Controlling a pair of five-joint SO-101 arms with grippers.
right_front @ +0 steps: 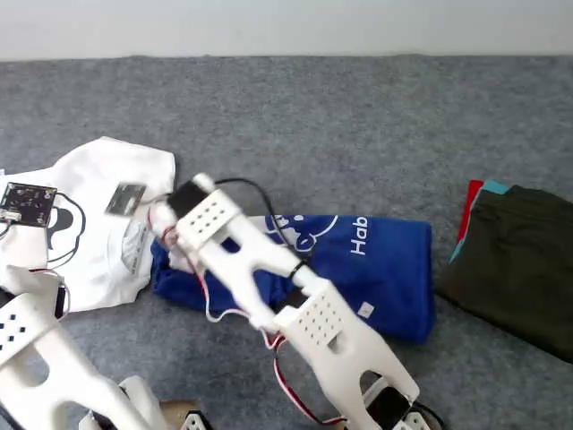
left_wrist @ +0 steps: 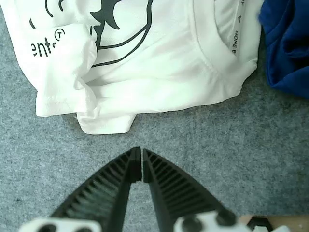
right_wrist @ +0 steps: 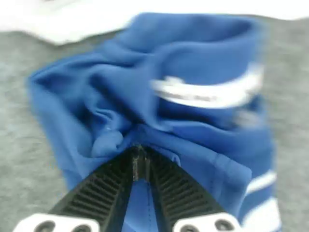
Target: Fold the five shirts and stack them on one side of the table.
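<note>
One pinch: right gripper clamps blue shirt on grey table; left gripper, pressed together, near it; white wall beyond.

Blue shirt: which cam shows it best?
High view: the blue shirt lies nearly whole, one end under the right arm. Right wrist view gives a bunched end pinched in the right tool. Left wrist view catches a corner at the frame edge.

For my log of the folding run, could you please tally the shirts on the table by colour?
white shirt: 1
blue shirt: 1
dark green shirt: 1
red shirt, an edge under the green: 1
teal shirt, an edge under the green: 1
Total: 5
</note>
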